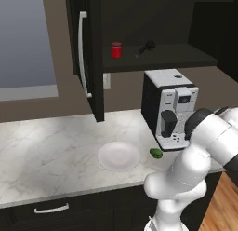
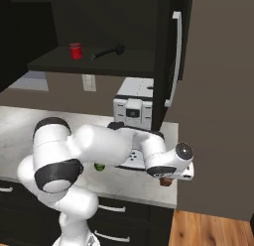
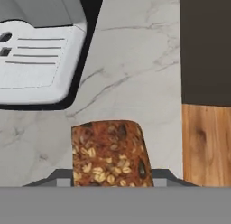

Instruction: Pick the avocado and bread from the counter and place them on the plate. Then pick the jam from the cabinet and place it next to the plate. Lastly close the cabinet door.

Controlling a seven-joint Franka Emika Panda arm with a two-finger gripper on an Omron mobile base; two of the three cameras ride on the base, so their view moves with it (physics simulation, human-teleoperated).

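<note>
The jam (image 1: 115, 50) is seen on the open cabinet (image 1: 158, 57) shelf. On the desk (image 1: 46, 151), the bare plate (image 1: 118, 156) lies left of the avocado (image 1: 156, 153). The bread (image 3: 108, 155) is gripped between the end effector (image 2: 166, 181) fingers, above the desk's right end.

Gripper (image 2: 166, 180) low, clamped on bread (image 3: 109, 154)

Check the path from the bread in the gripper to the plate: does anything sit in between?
The coffee machine stands at the back of the counter, not between the bread, right of it at the gripper, and the plate. The avocado lies by the plate's right rim, on that path.
</note>
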